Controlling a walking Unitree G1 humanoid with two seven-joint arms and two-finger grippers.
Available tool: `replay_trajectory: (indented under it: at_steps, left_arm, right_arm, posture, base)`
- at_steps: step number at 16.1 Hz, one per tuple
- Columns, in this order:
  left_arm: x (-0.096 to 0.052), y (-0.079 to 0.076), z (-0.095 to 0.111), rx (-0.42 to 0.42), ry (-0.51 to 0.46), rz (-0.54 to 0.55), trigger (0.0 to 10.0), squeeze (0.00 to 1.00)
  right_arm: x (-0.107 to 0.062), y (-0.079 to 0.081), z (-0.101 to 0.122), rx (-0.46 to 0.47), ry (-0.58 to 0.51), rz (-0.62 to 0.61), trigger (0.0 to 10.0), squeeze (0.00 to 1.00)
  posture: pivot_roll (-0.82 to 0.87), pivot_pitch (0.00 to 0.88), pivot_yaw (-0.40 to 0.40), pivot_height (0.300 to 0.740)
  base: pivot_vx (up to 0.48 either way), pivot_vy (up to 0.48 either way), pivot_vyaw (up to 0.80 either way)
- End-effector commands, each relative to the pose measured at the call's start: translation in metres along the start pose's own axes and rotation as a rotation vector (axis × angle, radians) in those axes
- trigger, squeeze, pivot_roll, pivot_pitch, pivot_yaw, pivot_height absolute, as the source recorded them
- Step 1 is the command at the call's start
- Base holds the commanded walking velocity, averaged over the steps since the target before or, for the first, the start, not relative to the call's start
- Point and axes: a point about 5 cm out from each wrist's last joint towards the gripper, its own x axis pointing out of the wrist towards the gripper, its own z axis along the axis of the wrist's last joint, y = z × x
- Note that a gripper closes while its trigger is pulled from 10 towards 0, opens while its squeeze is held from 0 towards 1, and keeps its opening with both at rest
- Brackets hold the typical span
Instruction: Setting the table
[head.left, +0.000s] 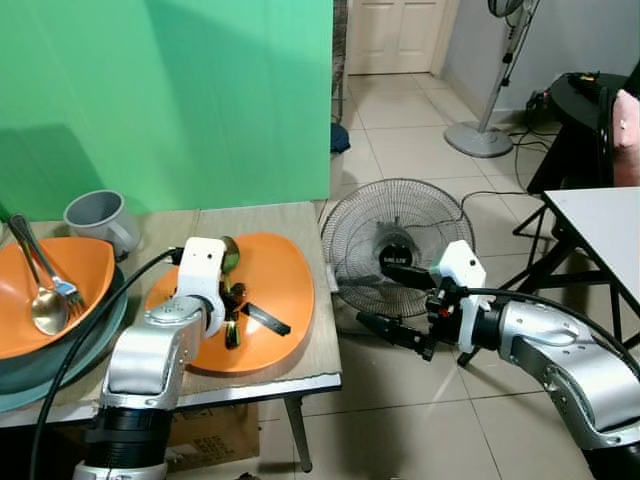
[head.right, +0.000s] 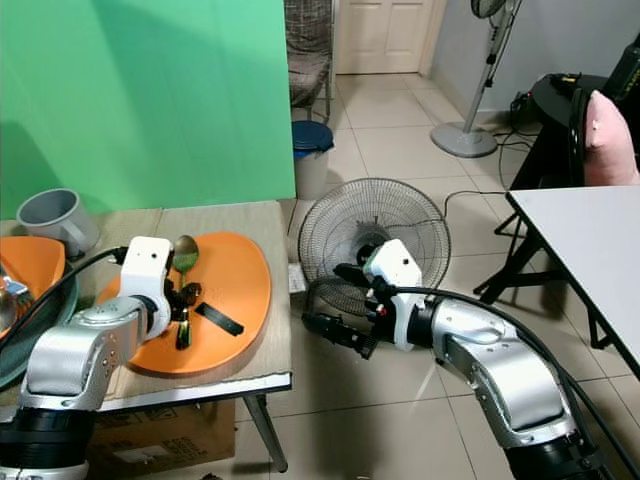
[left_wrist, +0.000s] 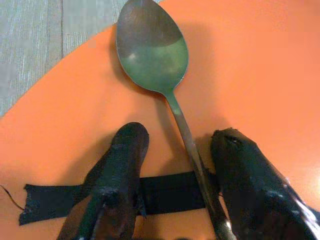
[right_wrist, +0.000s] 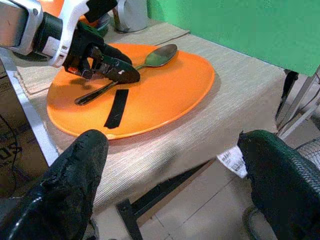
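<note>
left gripper (left_wrist: 175, 165) is down on the orange plate (head.left: 285, 290) at the desk's (head.left: 310, 375) near edge, jaws parted narrowly on either side of the spoon (left_wrist: 160, 65) handle, over a strip of black tape (left_wrist: 165, 192). the spoon lies flat on the plate. right gripper (head.left: 395, 300) hangs off past the desk edge, jaws wide, holding nothing, in front of a floor fan (head.left: 400, 225). further left, an orange bowl (head.left: 85, 275) with a fork and spoon, grey mug (head.left: 100, 218) behind.

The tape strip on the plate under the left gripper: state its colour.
Black. The tape strip lies on the orange plate, clearest in the right wrist view.
</note>
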Motion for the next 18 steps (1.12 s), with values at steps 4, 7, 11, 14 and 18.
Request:
replay_trajectory:
  at_steps: [4,7,11,14,18]
  left_arm:
    - [0.0028,0.0097,-0.0143,0.001,0.094,0.043,0.0,0.00]
    - [0.0023,0.0096,-0.0139,-0.004,0.094,0.040,0.0,0.00]
    - [0.0014,0.0084,-0.0129,0.001,0.084,0.022,0.0,0.00]
    - [0.0006,0.0080,-0.0117,0.002,0.077,0.023,0.0,0.00]
    - [-0.0022,0.0067,-0.0075,0.012,0.056,0.020,0.0,0.00]
  right_arm:
    - [-0.0029,-0.0041,0.0043,-0.012,-0.018,-0.001,10.0,0.00]
    - [-0.0026,-0.0030,0.0039,-0.014,-0.018,-0.002,10.0,0.00]
    - [-0.0018,-0.0041,0.0049,-0.015,-0.024,-0.007,10.0,0.00]
    - [-0.0011,-0.0053,0.0051,-0.012,-0.027,-0.012,10.0,0.00]
    - [-0.0003,-0.0069,0.0067,-0.005,-0.041,-0.027,10.0,0.00]
  posture:
    - [-0.04,0.000,0.028,0.740]
    - [-0.04,0.000,0.029,0.740]
    - [-0.04,0.000,0.032,0.740]
    - [-0.04,0.000,0.033,0.740]
    - [-0.04,0.000,0.034,0.740]
  base:
    - [0.000,0.000,0.00]
    - [0.000,0.000,0.00]
    - [0.000,0.000,0.00]
    - [0.000,0.000,0.00]
    - [0.000,0.000,0.00]
